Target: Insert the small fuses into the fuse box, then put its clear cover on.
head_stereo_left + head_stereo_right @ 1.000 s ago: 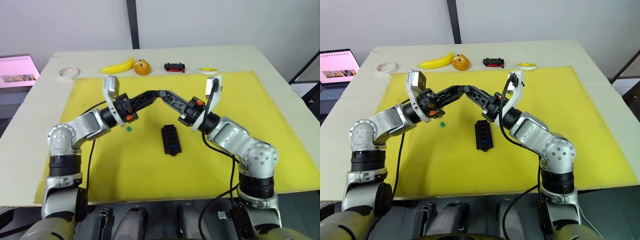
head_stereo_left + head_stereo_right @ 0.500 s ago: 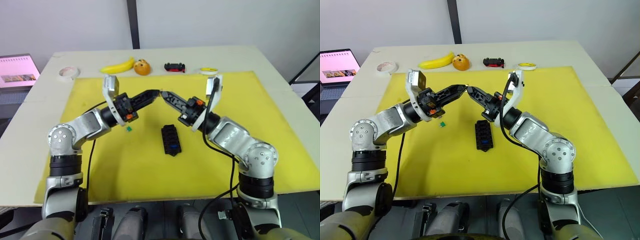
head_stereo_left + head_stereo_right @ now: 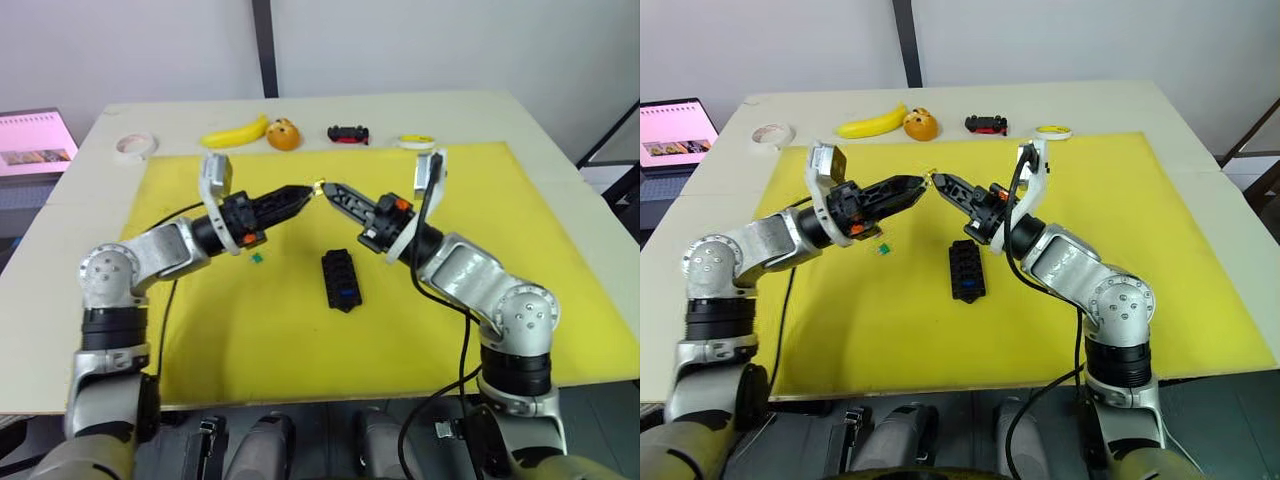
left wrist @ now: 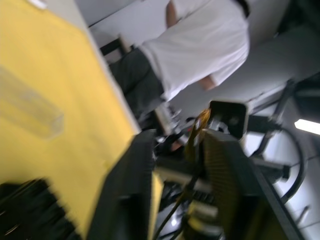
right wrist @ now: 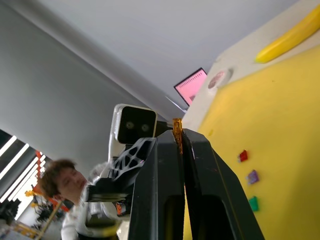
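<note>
Our right tool (image 3: 939, 182) is pinching a tiny amber fuse chip (image 5: 176, 125) at its tips, raised above the yellow mat. Our left tool (image 3: 915, 186) is hovering just beside it, tips parting, seemingly empty. The small black slotted fuse box (image 3: 967, 270) is lying below the right tool, the clear rectangular cover (image 4: 30, 109) beyond. We are judging it best to square the chip over an empty slot, then press straight down.

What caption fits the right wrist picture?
Right gripper pinching a small amber fuse above the yellow mat.
</note>
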Action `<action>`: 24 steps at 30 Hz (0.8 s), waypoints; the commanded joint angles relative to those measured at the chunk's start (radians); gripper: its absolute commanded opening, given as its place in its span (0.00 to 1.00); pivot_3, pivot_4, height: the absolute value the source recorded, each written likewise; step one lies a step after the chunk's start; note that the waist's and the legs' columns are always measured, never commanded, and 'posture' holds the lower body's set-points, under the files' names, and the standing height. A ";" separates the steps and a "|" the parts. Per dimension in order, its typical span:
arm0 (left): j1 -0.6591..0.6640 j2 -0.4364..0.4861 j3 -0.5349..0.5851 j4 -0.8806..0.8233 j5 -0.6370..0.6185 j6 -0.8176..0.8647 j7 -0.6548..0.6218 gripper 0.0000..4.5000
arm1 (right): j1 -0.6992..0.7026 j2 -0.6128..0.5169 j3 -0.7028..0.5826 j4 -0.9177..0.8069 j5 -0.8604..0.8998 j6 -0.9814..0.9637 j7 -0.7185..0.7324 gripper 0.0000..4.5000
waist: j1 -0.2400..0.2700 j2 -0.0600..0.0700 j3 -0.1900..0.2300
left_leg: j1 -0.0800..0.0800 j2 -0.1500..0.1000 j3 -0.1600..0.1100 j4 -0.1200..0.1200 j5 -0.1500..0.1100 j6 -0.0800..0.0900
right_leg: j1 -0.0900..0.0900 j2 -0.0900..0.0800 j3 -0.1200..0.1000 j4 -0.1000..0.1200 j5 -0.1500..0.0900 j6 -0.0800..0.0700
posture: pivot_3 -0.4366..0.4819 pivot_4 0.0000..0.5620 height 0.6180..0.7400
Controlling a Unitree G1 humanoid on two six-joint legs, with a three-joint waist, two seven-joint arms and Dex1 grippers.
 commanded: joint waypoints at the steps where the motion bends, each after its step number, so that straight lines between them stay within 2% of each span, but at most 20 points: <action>1: -0.039 0.131 -0.061 -0.126 0.201 0.015 -0.283 0.79 | -0.059 -0.118 -0.012 -0.043 0.043 0.069 0.076 0.00 | 0.000 0.001 0.000 | 0.000 0.000 0.000 0.000 0.000 0.000 | 0.000 0.000 0.000 0.000 0.000 0.000 | 0.48 0.27 1.00; 2: -0.036 0.163 -0.091 -0.152 0.266 -0.006 -0.359 0.89 | -0.071 -0.160 -0.007 -0.037 0.043 0.095 0.102 0.00 | 0.003 0.001 0.001 | 0.000 0.000 0.000 0.000 0.000 0.000 | 0.000 0.000 0.000 -0.001 0.000 0.000 | 0.48 0.27 1.00; 7: -0.003 0.264 -0.276 -0.267 0.635 -0.246 -0.666 0.89 | -0.153 -0.350 0.050 -0.006 -0.023 0.238 0.257 0.00 | 0.006 0.001 0.001 | 0.000 0.000 0.000 0.000 -0.004 0.007 | 0.003 0.000 -0.001 -0.004 0.000 0.000 | 0.48 0.27 1.00; 9: 0.029 0.287 -0.358 -0.311 0.809 -0.411 -0.770 1.00 | -0.190 -0.416 0.086 -0.020 -0.126 0.263 0.371 0.00 | 0.004 0.002 0.001 | 0.000 0.001 0.001 -0.001 -0.004 0.007 | 0.003 0.000 -0.001 -0.005 0.000 0.000 | 0.48 0.27 1.00; 10: 0.040 0.288 -0.386 -0.318 0.875 -0.479 -0.807 1.00 | -0.205 -0.442 0.106 -0.025 -0.177 0.267 0.426 0.00 | 0.004 0.002 0.001 | 0.000 0.001 0.001 -0.001 -0.004 0.007 | 0.003 0.000 -0.001 -0.006 0.000 0.000 | 0.48 0.27 1.00; 13: 0.068 0.274 -0.422 -0.318 0.997 -0.612 -0.877 1.00 | -0.229 -0.498 0.164 -0.046 -0.320 0.243 0.574 0.00 | 0.005 0.001 0.001 | -0.001 0.002 0.001 -0.001 -0.004 0.008 | 0.003 0.000 -0.001 -0.008 0.000 0.000 | 0.48 0.27 1.00; 16: 0.103 0.232 -0.476 -0.311 1.139 -0.772 -0.909 1.00 | -0.254 -0.592 0.334 -0.103 -0.628 0.081 0.830 0.00 | 0.008 0.002 0.002 | -0.004 0.001 0.001 0.000 -0.005 0.009 | 0.001 -0.001 -0.001 -0.008 0.000 0.000 | 0.48 0.27 1.00; 19: 0.105 0.181 -0.493 -0.279 1.216 -0.838 -0.907 1.00 | -0.251 -0.652 0.483 -0.098 -0.893 -0.096 1.014 0.00 | 0.009 0.002 0.002 | -0.007 0.001 0.001 0.002 -0.005 0.009 | -0.001 -0.002 -0.003 -0.008 0.000 0.001 | 0.48 0.27 1.00; 24: 0.110 0.119 -0.500 -0.249 1.278 -0.874 -0.919 1.00 | -0.241 -0.644 0.543 -0.051 -1.073 -0.217 1.175 0.00 | 0.007 0.002 0.002 | -0.013 0.001 0.000 0.008 -0.005 0.009 | -0.006 -0.001 -0.004 -0.006 0.001 0.002 | 0.48 0.27 1.00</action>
